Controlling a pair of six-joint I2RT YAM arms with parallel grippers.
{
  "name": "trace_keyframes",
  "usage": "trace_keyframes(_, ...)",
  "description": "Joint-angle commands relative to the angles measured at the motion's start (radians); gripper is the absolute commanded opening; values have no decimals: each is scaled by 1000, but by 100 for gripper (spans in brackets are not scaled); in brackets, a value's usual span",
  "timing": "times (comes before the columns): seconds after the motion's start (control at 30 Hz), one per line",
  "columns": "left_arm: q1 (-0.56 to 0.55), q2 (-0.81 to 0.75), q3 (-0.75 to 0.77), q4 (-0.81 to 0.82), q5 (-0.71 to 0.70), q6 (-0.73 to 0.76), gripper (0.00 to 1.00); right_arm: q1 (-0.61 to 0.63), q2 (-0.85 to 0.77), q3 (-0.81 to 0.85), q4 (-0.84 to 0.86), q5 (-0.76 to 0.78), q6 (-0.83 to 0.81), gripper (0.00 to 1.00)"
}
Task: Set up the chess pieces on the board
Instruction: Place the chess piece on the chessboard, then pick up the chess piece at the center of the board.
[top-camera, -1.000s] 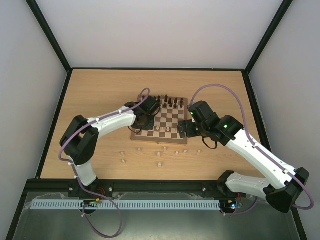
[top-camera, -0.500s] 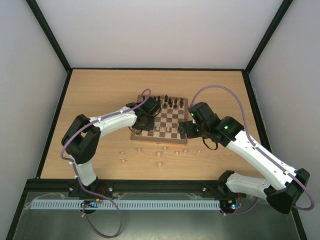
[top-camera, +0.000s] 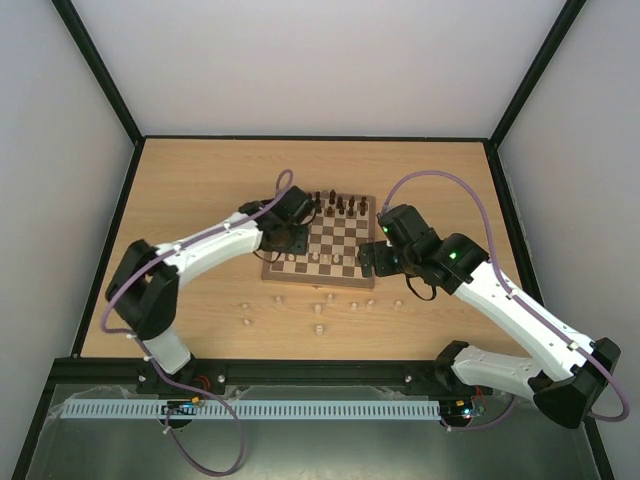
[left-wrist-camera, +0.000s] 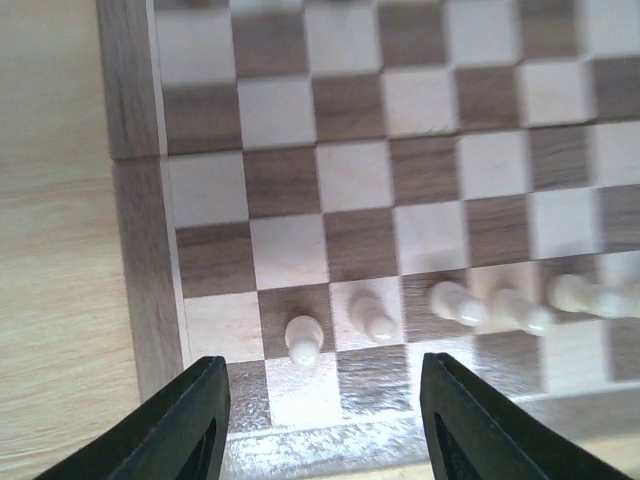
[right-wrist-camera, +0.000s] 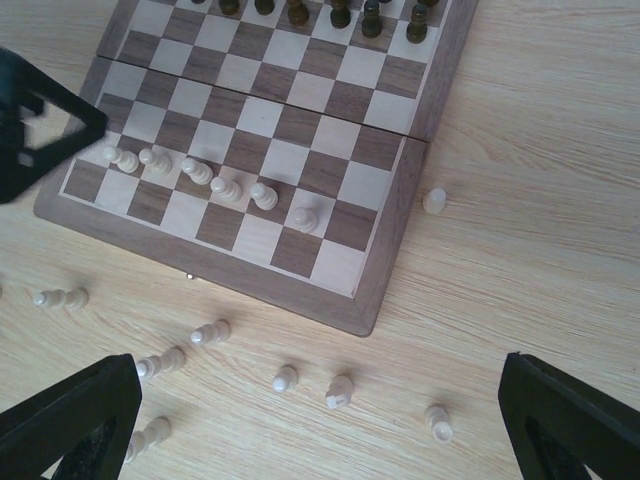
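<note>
The board (top-camera: 345, 232) lies mid-table, with dark pieces (top-camera: 335, 205) on its far rows. Several pale pawns (top-camera: 322, 258) stand in a row near its near edge. In the left wrist view the board's (left-wrist-camera: 290, 180) near-left corner shows, with a pawn (left-wrist-camera: 303, 338) and others (left-wrist-camera: 455, 303) to its right. My left gripper (left-wrist-camera: 325, 368) hovers open and empty over that corner (top-camera: 288, 240). My right gripper (right-wrist-camera: 318, 370) is open and empty above loose pale pieces (right-wrist-camera: 340, 391) lying off the board's (right-wrist-camera: 300, 110) near right corner (top-camera: 368, 262).
More pale pieces are scattered on the tabletop before the board (top-camera: 318, 327), (top-camera: 245, 322), and in the right wrist view (right-wrist-camera: 210, 332), (right-wrist-camera: 437, 422), (right-wrist-camera: 434, 200). Black frame rails (top-camera: 110, 230) edge the table on both sides.
The left arm's elbow has swung left and its wrist has shifted slightly toward the far left over the board's corner. The right arm has barely moved. No piece has moved.
</note>
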Motion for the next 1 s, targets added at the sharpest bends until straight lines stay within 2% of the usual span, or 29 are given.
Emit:
trace_keyframes(0.0,4,-157,70,-24,20,67,60,-3,-1,13,-30,38,11,99)
trace_keyframes(0.07,4,-215,52,-7,56,78,68,-3,11,22,-21,48,18,99)
trace_keyframes(0.17,3,-334,-50,84,155,44,95,-4,32,36,9,44,14,99)
trace_keyframes(0.2,2,-389,-113,144,207,26,98,-5,40,44,16,47,9,99)
trace_keyframes(0.27,-9,-477,-205,219,247,-15,99,-11,64,69,13,68,18,99)
trace_keyframes(0.37,-65,-583,-279,230,201,-44,99,-36,115,94,19,104,43,99)
trace_keyframes(0.67,-88,-902,-457,228,122,-99,99,-312,352,95,69,-176,32,99)
trace_keyframes(0.87,-89,-1051,-588,268,144,-118,99,-342,452,37,135,-150,50,86)
trace_keyframes(0.97,-90,-1069,-622,301,164,-117,99,-342,486,14,162,-152,54,77)
